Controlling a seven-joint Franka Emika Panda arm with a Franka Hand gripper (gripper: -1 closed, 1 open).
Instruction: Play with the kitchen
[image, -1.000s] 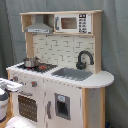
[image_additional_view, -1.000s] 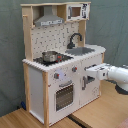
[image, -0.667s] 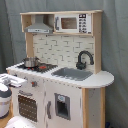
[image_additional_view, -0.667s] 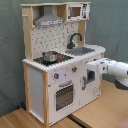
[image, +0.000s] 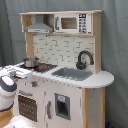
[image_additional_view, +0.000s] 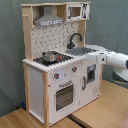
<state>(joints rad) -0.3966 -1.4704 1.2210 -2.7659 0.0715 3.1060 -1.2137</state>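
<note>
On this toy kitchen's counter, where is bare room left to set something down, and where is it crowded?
Free: the rounded counter end beside the sink, past the black faucet. Crowded: the stovetop, where the pot sits. In the second exterior view the robot arm reaches in at the sink-side front.

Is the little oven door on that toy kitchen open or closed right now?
Closed. In both exterior views the oven door lies flush with the front of the kitchen, no gap showing around it.

The toy kitchen (image_additional_view: 60, 75) stands on a wooden table (image_additional_view: 100, 112), a metal pot (image_additional_view: 50, 56) on its stovetop. The white robot arm (image_additional_view: 114, 59) reaches its front from the second exterior view's right.
</note>
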